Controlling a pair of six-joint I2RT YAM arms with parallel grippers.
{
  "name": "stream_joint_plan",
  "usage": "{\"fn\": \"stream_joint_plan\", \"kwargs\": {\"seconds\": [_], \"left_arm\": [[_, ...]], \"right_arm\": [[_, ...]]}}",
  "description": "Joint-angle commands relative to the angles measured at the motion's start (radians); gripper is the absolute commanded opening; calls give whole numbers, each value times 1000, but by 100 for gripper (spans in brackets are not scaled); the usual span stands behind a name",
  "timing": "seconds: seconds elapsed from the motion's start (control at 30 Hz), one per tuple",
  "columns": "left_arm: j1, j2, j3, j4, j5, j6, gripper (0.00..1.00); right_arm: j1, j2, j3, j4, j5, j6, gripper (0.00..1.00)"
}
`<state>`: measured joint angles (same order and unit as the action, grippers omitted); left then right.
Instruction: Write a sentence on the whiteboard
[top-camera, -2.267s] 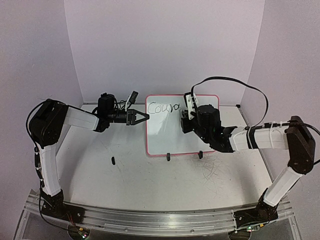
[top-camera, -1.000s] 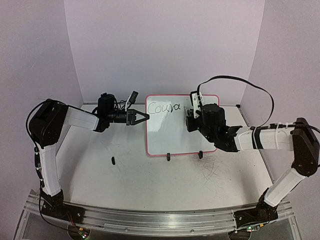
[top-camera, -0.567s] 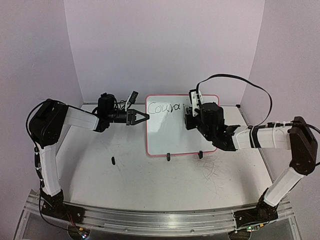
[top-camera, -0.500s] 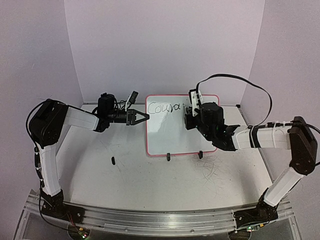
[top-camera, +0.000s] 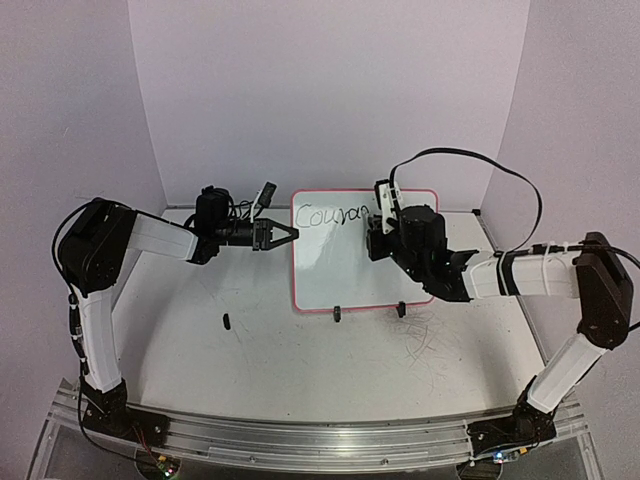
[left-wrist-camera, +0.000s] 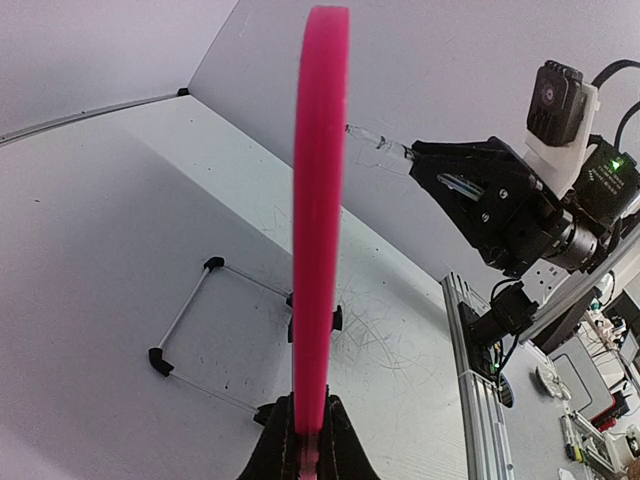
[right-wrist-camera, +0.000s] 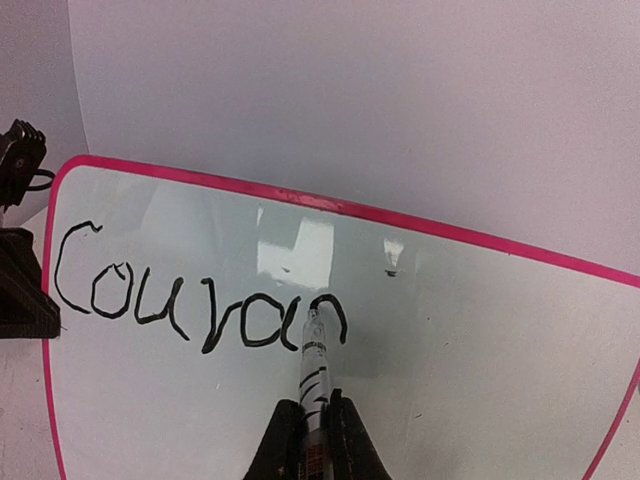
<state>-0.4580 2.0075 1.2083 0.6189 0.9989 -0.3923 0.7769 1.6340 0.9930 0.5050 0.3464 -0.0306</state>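
Observation:
The whiteboard (top-camera: 345, 265), glossy white with a pink frame, stands tilted at the back middle of the table on two black clip feet. Black letters reading "Couran" run along its top (right-wrist-camera: 200, 300). My left gripper (top-camera: 283, 234) is shut on the board's left edge; in the left wrist view the frame (left-wrist-camera: 318, 220) shows edge-on between the jaws. My right gripper (top-camera: 375, 228) is shut on a marker (right-wrist-camera: 313, 375), whose tip touches the board at the last letter. The right gripper also shows in the left wrist view (left-wrist-camera: 440, 170).
A small black piece (top-camera: 226, 321) lies on the table left of the board. A wire stand with black feet (left-wrist-camera: 210, 320) lies behind the board. Old scribble marks (top-camera: 425, 340) cover the tabletop near the right foot. Purple walls close in the back and sides.
My right gripper has moved the marker rightward along the top line and then back a little, adding an "n" after "Coura". The left arm and board have stayed still.

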Motion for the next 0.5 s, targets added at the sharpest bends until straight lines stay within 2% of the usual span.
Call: {"fn": "stream_joint_plan", "kwargs": {"seconds": [0.0,0.47], "left_arm": [[-15,-56,14,3,48,3,0],[-18,-56,13,3,47,3,0]], "right_arm": [[-5,-27,-33,-22,-18,23,0],[-6,-55,-45,-23,52,21,0]]}}
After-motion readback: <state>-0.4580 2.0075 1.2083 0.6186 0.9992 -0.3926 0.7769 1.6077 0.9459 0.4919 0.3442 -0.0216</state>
